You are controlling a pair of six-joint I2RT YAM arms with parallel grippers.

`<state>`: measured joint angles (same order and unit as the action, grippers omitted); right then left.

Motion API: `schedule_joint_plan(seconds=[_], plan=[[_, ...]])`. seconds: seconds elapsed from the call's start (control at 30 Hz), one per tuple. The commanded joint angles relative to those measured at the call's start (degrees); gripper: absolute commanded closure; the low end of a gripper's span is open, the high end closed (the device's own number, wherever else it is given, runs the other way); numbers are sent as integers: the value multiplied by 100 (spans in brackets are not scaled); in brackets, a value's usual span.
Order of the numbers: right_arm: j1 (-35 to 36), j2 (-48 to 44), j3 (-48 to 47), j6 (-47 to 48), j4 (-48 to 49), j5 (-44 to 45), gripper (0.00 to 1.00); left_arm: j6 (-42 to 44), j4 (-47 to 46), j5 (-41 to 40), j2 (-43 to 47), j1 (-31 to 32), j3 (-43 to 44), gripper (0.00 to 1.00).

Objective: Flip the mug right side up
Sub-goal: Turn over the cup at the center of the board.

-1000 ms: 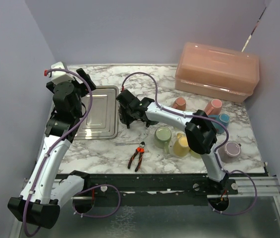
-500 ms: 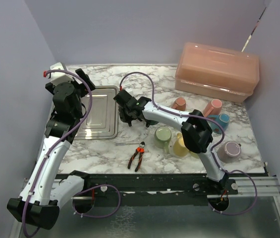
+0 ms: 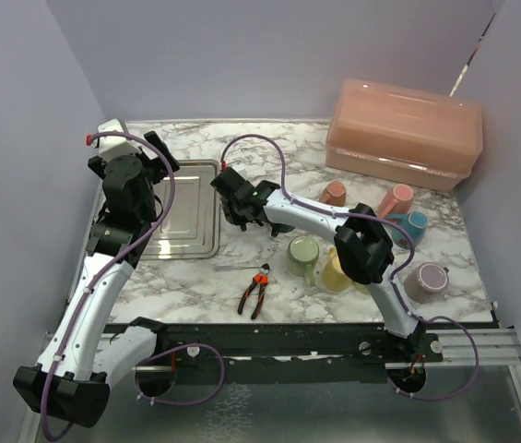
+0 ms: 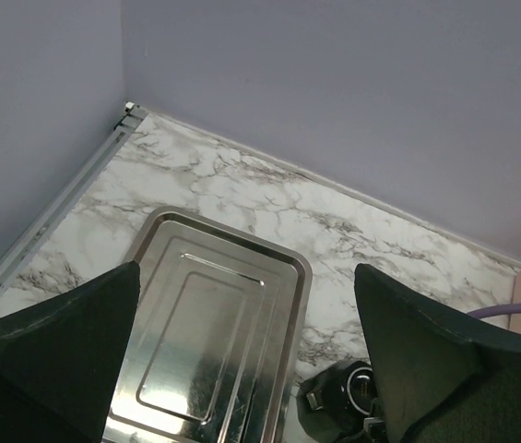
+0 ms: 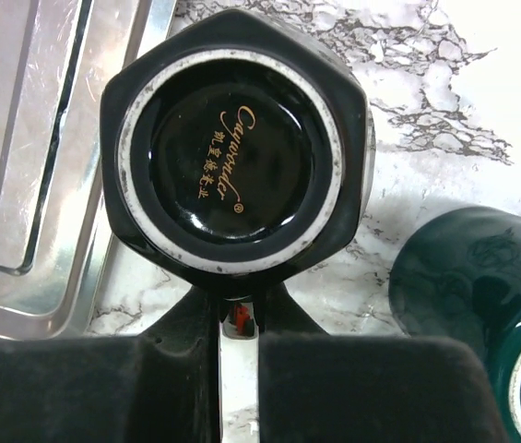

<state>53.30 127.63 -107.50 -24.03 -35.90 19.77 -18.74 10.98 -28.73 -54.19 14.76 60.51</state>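
Change: right pincer (image 5: 238, 325) has been moved a bit toward the tray (image 5: 20, 138) | black mug (image 5: 232, 148) is stood upside down on the surface (image 5: 444, 83) beside tray | its handle is pinched by right pincer | left pincer (image 4: 246, 277) is held wide apart

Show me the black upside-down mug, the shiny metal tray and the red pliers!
black upside-down mug (image 5: 232, 166): right wrist view, on its upturned base.
shiny metal tray (image 4: 209, 341): left wrist view, bare floor.
red and black pliers (image 3: 258, 281): top external view, near the hinge.
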Motion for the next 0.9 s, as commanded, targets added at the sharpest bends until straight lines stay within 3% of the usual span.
schedule_joint_plan(seconds=[0.0,0.13,0.37,0.53,0.77,0.87], plan=[[-5,-93,153,188,428,382,99,287,-120,450,109,46,-30,1],[-4,-521,589,404,1089,447,99,388,-330,1333,145,95,-101,1],[-19,-1432,1329,906,2413,622,99,279,-390,1585,106,106,-144,1],[-134,-1993,1556,1101,2889,772,99,259,-648,2673,23,149,-231,1],[-676,-2885,1738,1048,3309,302,99,-74,-993,3313,-146,167,-320,1],[-991,-3307,1787,1108,3504,-155,99,-464,-1330,4260,-285,187,-395,1]])
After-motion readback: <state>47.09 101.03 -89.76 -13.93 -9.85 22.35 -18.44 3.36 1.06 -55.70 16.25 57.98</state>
